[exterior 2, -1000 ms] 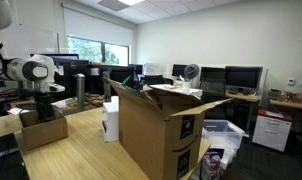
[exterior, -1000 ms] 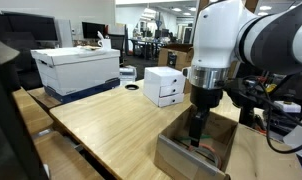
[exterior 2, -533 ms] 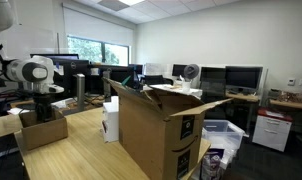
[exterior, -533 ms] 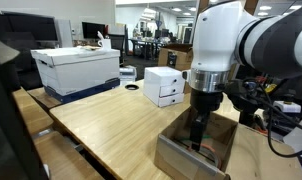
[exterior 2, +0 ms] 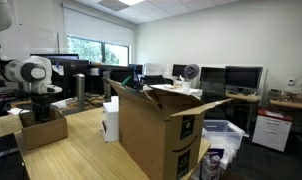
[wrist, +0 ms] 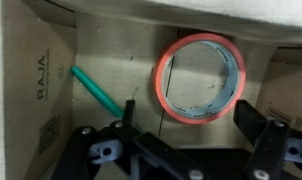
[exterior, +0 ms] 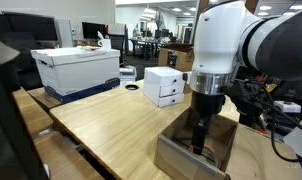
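My gripper (wrist: 191, 125) is open and empty, lowered inside a small open cardboard box (exterior: 181, 150) on the wooden table (exterior: 101, 120). In the wrist view a roll of tape (wrist: 201, 78) with an orange-red rim and a pale blue inner ring lies flat on the box floor, just above and between my two black fingers. A teal pen-like stick (wrist: 96, 90) lies to the left of the tape, near the box wall. In both exterior views the arm reaches down into the box (exterior 2: 41, 128), and my fingers (exterior: 199, 135) are partly hidden by its walls.
A white small box (exterior: 163, 86) and a large white and blue storage box (exterior: 79, 68) stand on the table behind. A tall open cardboard carton (exterior 2: 156, 125) stands close in an exterior view. Desks, monitors and chairs fill the office around.
The arm has shifted very slightly; the gripper stays open inside the box above the tape roll.
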{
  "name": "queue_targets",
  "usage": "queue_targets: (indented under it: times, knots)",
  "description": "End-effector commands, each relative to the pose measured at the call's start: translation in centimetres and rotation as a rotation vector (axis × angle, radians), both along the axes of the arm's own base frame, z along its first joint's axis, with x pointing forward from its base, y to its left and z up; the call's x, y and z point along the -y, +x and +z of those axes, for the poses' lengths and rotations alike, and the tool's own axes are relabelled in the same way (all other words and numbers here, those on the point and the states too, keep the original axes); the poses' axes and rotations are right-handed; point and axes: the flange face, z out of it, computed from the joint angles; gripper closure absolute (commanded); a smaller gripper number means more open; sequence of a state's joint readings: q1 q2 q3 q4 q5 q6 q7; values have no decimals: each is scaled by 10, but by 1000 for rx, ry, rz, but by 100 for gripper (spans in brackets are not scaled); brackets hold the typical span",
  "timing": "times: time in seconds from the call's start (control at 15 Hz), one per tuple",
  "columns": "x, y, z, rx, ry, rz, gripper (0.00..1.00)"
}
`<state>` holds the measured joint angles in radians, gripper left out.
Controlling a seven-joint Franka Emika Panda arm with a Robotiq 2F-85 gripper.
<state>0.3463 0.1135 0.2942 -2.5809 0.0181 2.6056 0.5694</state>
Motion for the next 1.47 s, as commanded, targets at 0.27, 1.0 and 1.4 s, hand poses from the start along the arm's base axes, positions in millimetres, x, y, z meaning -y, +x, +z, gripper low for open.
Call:
queue_targets:
  times: [0.27, 1.0, 1.4]
  knots:
    - [-8, -7, -2, 12, 3, 16, 0]
    - [14, 4, -2, 12, -4, -25, 0]
    - [25, 11, -1, 16, -6, -51, 0]
